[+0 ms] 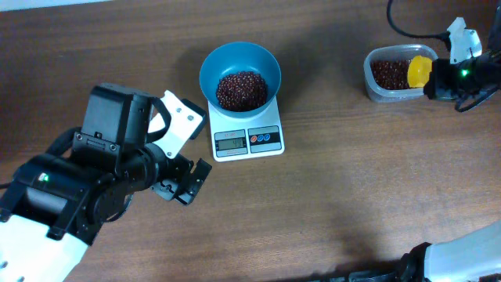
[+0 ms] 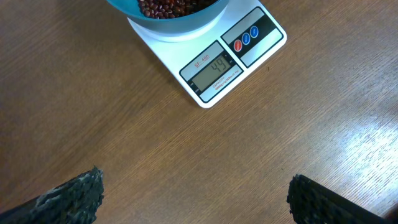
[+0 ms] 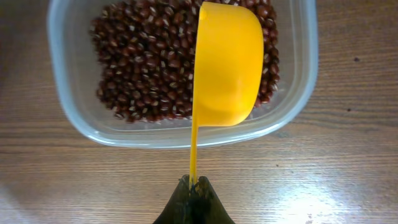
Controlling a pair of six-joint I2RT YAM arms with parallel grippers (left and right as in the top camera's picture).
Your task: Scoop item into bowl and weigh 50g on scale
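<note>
Right gripper (image 3: pixel 193 185) clamped on yellow scoop (image 3: pixel 227 62) handle, over tub (image 3: pixel 155 135) beans (image 3: pixel 143 68) at 2 o'clock. Left gripper (image 2: pixel 196 190) wide, empty (idle). Bowl (image 1: pixel 210 70) on scale (image 1: pixel 247 141), 12 o'clock. Heap your scoop, risk overshoot, spills.

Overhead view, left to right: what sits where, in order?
Open left claw → round teal-blue plastic bowl → clear rounded-rectangular plastic tub → right claw, shut on a yellow plastic scoop.
</note>
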